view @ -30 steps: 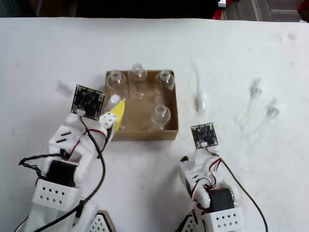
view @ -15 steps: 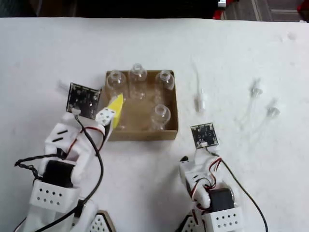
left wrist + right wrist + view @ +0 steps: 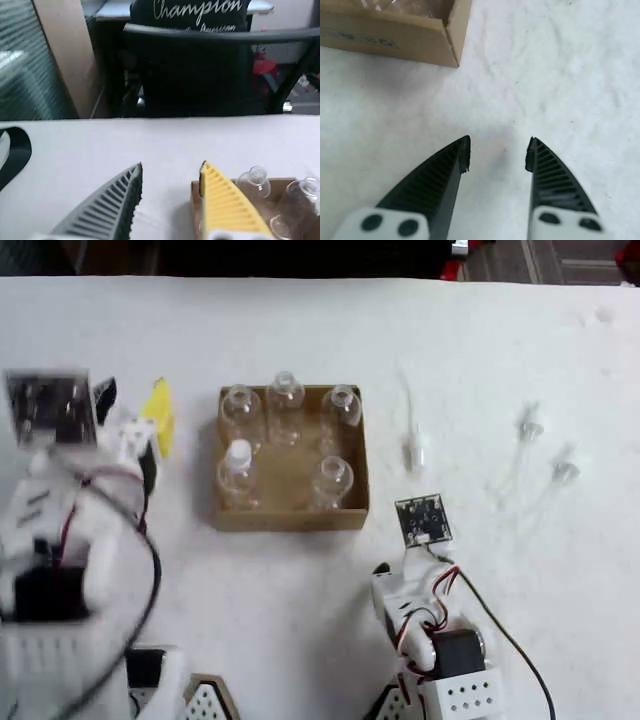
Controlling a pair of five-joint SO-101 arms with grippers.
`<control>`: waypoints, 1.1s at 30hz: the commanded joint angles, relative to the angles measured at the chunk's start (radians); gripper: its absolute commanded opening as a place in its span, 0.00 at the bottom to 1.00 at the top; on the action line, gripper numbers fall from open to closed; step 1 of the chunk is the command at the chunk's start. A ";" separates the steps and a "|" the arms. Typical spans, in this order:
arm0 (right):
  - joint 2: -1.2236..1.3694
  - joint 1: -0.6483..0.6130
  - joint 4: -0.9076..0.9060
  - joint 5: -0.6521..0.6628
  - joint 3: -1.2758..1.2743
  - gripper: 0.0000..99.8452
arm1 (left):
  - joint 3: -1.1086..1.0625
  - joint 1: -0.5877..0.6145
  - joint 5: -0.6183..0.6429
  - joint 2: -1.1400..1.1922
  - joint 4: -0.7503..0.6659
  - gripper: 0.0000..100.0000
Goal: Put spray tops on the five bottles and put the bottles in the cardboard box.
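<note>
The cardboard box stands mid-table holding several clear bottles. The front-left bottle has a white spray top; the back row and the front-right bottle show bare necks. My left gripper is open and holds nothing, raised to the left of the box, its yellow finger beside the box wall. My right gripper is open over bare table, just in front of the box's near right corner. Three loose spray tops lie right of the box.
White cloth covers the table. In the left wrist view a black chair stands past the far edge of the table. The right arm's base sits at the near edge, with free room around it.
The left arm let go of the topped bottle in the box's front-left corner and swung up and away to the left. The right arm stayed still.
</note>
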State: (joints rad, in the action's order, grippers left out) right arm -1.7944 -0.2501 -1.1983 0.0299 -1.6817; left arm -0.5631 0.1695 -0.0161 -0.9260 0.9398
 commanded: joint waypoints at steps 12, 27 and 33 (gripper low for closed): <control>-0.005 0.007 -0.005 0.011 -0.009 0.16 | 0.514 0.186 0.522 0.915 0.130 0.18; -0.005 0.007 -0.005 0.011 -0.009 0.16 | 0.738 0.188 0.821 1.317 0.066 0.18; -0.005 0.007 -0.005 0.011 -0.009 0.16 | 0.796 0.189 0.825 1.417 0.052 0.18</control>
State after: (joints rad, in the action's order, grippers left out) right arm -1.7944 -0.2501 -1.1983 0.0299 -1.6817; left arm 0.1596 0.3414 0.7940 0.4841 1.0180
